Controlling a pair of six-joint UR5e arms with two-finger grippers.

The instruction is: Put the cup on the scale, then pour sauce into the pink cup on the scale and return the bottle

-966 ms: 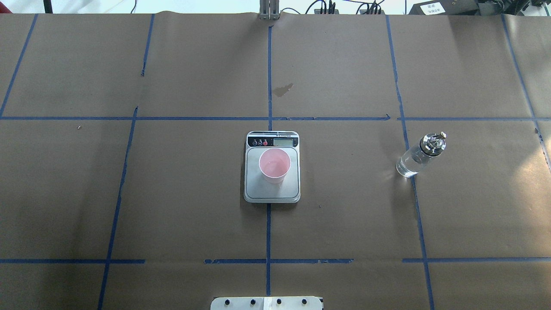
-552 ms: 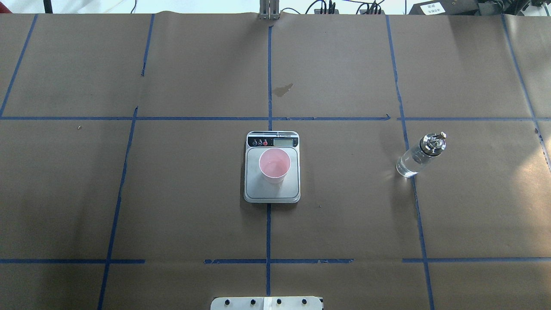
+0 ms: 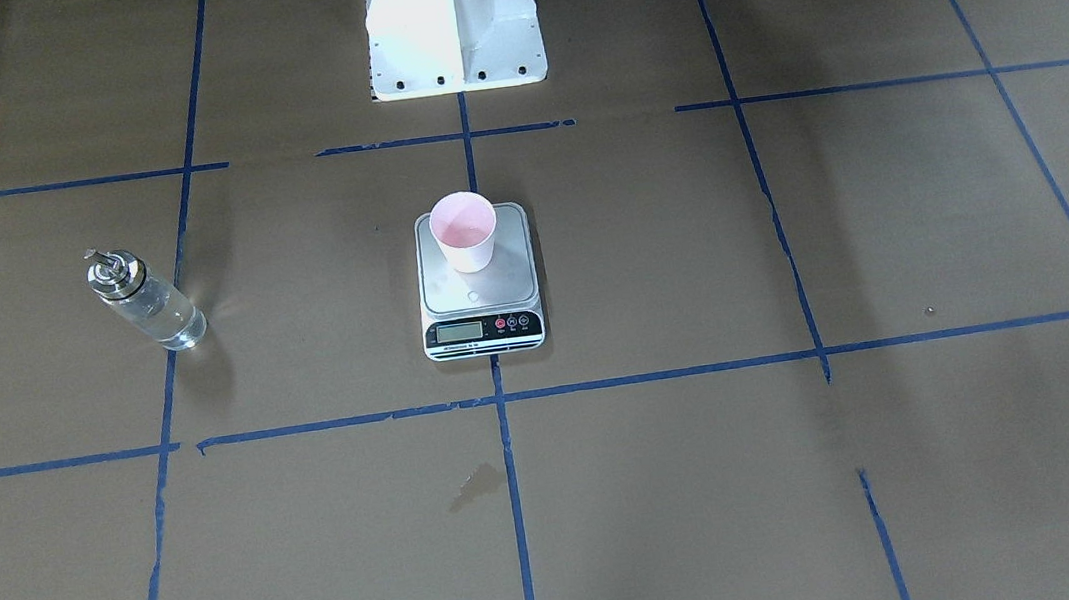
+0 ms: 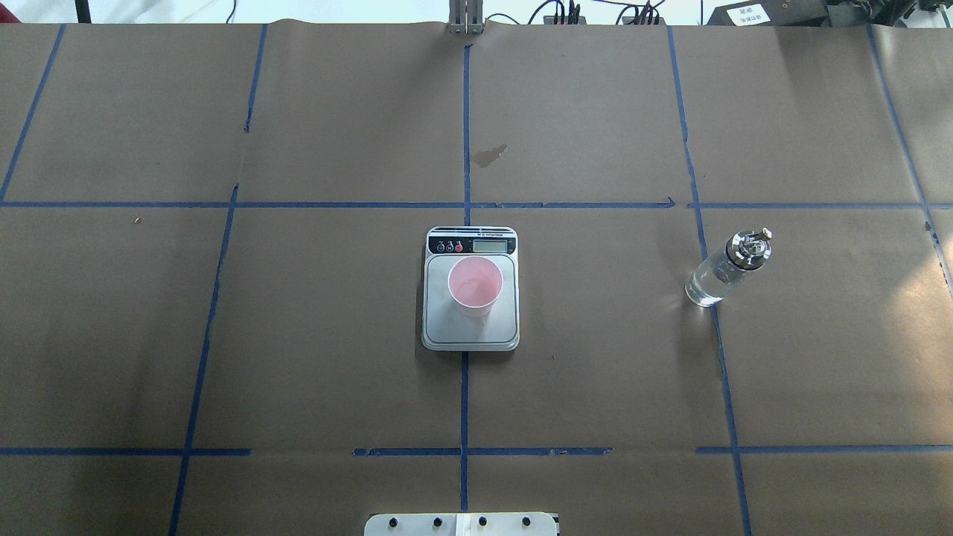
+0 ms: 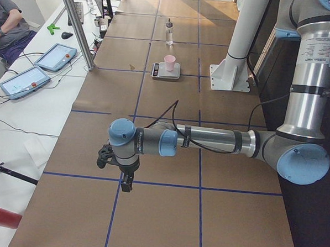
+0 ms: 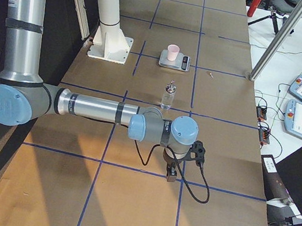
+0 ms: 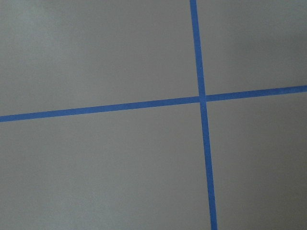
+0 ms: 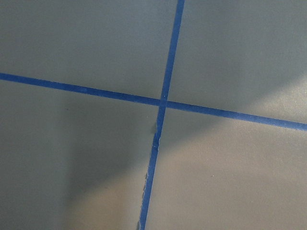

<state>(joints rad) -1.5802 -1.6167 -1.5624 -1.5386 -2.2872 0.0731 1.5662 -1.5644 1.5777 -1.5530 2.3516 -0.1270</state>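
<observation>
Evidently parked: left gripper hangs low at far left end of table, right gripper at far right end; jaw opening cannot tell, neither holds a task item. Cup upright on scale, centre. Bottle upright, well right of scale. Task looks finished; best move: none, avoid nudging scale.

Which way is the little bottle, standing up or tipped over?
Standing up. The right side view shows the bottle on its base, silver cap on top, nothing holding it.

One cup, one scale, one bottle (three items total).
</observation>
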